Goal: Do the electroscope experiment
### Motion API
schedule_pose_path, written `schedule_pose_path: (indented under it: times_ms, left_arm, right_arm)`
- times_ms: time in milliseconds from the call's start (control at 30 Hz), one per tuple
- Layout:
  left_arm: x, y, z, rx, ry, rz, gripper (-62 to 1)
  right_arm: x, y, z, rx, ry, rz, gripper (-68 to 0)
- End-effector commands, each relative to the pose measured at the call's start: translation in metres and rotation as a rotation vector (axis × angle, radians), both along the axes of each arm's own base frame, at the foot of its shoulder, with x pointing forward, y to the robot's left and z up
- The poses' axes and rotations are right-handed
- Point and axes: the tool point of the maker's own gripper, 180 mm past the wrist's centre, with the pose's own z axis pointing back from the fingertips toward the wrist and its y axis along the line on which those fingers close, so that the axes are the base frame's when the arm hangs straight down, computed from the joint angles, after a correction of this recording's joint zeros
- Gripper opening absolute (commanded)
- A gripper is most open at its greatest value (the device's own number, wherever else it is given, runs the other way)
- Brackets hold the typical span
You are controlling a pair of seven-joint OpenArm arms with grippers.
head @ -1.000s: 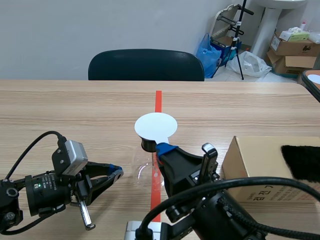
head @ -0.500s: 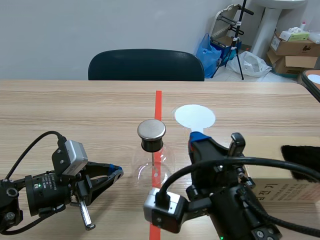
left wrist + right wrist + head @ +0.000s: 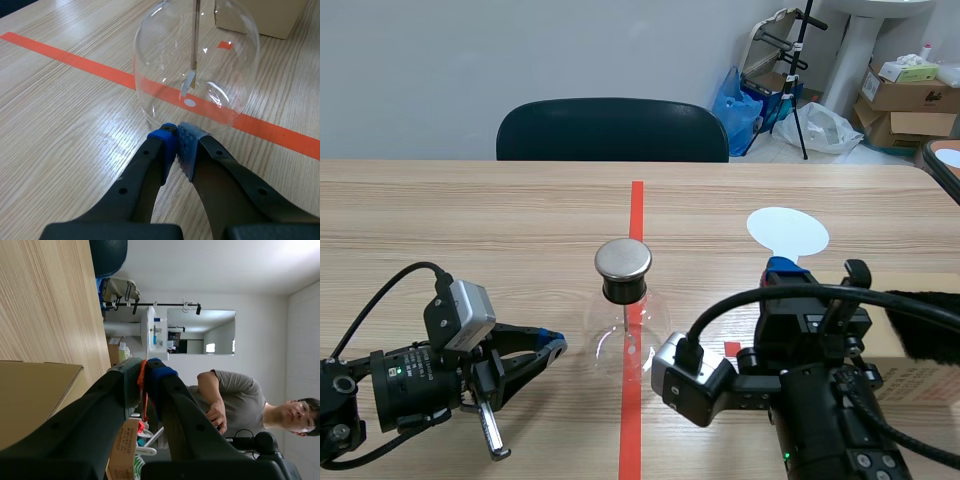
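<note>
Left tool [image 3: 176, 142]: clenched on nothing, blue tips together, low over the desk [image 3: 470, 220], just short of the electroscope flask [image 3: 197, 65]. The flask stands on the orange-red line [image 3: 636, 200] mid-desk, with a metal cap [image 3: 623, 258] on top and a rod with a foil leaf [image 3: 189, 82] inside.

Right tool [image 3: 144, 374]: raised, grasping the stem of a white disc [image 3: 787, 232], which sits well right of the cap. A cardboard box [image 3: 30, 400] lies beside this tool.

No text, brand, number or sign can be read with certainty. The cardboard box [image 3: 920, 372] at the near right edge of the table bears faint print, too blurred to read. Labels on the far cartons [image 3: 910, 92] are too small.
</note>
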Motion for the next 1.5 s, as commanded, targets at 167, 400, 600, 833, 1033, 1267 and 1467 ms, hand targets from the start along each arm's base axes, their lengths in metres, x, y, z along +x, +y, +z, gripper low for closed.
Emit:
schedule_pose_path:
  times_ms: [167,400,600,833,1033,1267,1467]
  left_arm:
    - [0.005,-0.003,0.01,-0.033,-0.024,0.004,-57.9]
    - [0.005,-0.003,0.01,-0.033,-0.024,0.004,-57.9]
    - [0.005,-0.003,0.01,-0.033,-0.024,0.004,-57.9]
    - [0.005,-0.003,0.01,-0.033,-0.024,0.004,-57.9]
    - [0.005,-0.003,0.01,-0.033,-0.024,0.004,-57.9]
    - [0.005,-0.003,0.01,-0.033,-0.024,0.004,-57.9]
    - [0.005,-0.003,0.01,-0.033,-0.024,0.004,-57.9]
  right_arm:
    - [0.005,-0.002,0.012,0.004,-0.043,0.001,-65.8]
    - [0.002,0.018,0.012,0.002,-0.043,0.113,-65.8]
    - [-0.006,0.045,0.012,-0.002,-0.044,0.267,-65.8]
    - [-0.021,0.075,0.012,-0.007,-0.044,0.453,-65.8]
    - [-0.034,0.093,0.011,-0.01,-0.045,0.578,-65.8]
    - [-0.038,0.098,0.011,-0.011,-0.045,0.614,-65.8]
    - [-0.038,0.098,0.011,-0.011,-0.045,0.614,-65.8]
